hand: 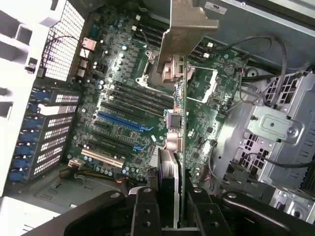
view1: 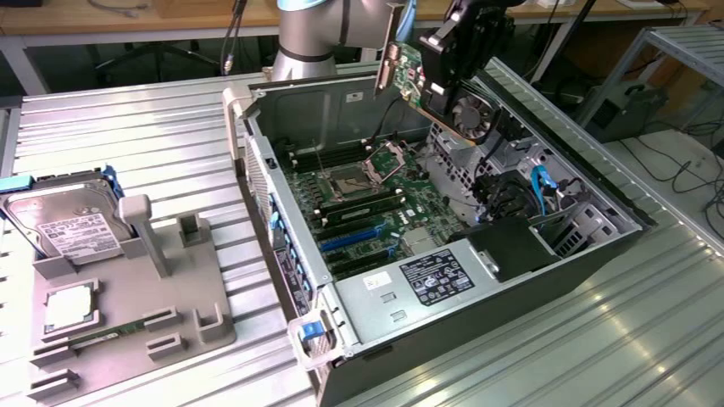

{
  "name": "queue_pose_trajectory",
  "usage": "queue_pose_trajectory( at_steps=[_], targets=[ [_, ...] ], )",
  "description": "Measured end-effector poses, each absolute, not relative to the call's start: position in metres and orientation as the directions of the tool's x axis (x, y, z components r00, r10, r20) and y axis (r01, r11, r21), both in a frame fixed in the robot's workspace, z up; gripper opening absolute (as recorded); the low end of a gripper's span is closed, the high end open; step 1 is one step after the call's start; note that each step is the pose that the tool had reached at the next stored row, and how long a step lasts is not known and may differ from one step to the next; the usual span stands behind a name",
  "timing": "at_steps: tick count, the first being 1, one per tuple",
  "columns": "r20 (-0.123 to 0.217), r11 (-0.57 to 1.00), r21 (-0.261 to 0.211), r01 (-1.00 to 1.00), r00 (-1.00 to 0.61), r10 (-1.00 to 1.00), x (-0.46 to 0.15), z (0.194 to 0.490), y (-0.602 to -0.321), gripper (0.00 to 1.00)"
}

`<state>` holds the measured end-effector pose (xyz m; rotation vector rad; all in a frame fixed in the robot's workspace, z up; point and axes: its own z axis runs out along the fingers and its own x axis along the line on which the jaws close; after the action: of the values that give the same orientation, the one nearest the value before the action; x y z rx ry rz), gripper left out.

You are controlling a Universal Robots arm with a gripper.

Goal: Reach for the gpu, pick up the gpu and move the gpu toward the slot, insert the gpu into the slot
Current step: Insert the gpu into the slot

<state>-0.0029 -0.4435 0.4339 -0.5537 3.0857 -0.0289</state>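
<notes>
My gripper is shut on the gpu, holding it in the air above the far end of the open computer case. The card hangs on edge, with its fan side toward the exterior view's right. In the wrist view the gpu runs edge-on away from my gripper, its pale metal bracket at the far end. The blue slot lies on the green motherboard well below the card; in the wrist view the slot sits off to one side of the card's edge, uncovered.
A grey fixture tray at the exterior view's left carries a silver-labelled hard drive, a processor chip and a green memory stick. Inside the case are the power supply, the processor socket and blue cables.
</notes>
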Motion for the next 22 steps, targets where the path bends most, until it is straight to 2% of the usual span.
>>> queue_pose_trajectory(
  at_steps=[22],
  targets=[
    [-0.003, 0.854, -0.019, -0.521, -0.854, -0.521, -0.0028, 0.434, -0.4443, 0.28]
  ],
)
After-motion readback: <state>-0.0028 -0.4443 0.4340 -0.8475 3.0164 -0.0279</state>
